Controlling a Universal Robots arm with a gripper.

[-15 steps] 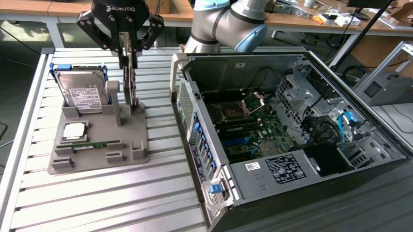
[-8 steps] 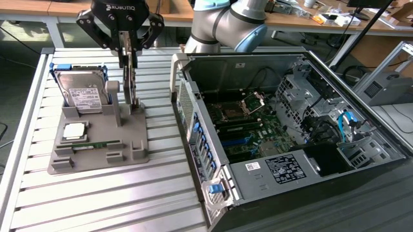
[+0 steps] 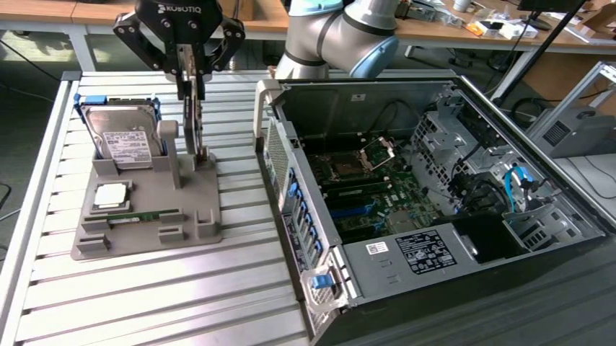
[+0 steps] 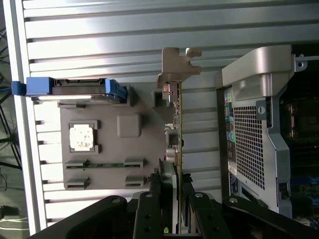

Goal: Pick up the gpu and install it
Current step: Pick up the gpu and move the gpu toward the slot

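The gpu [image 3: 196, 122] stands on edge, a thin dark card seen almost side-on, over the back right of the grey holder tray [image 3: 144, 234]. My gripper [image 3: 192, 72] comes down from above and is shut on the card's upper edge, one finger on each face. The card's lower edge sits at or just above the tray's upright posts; I cannot tell if it touches. In the wrist view the gpu [image 4: 177, 124] runs as a narrow strip away from my gripper [image 4: 174, 186], ending in its metal bracket [image 4: 175, 62].
On the tray stand a silver hard drive [image 3: 125, 137], a square processor chip [image 3: 111, 194] and a slim green memory stick [image 3: 144, 215]. The open computer case [image 3: 433, 187] lies on the exterior view's right of the tray, motherboard exposed. Both rest on a slatted aluminium table [image 3: 144, 303].
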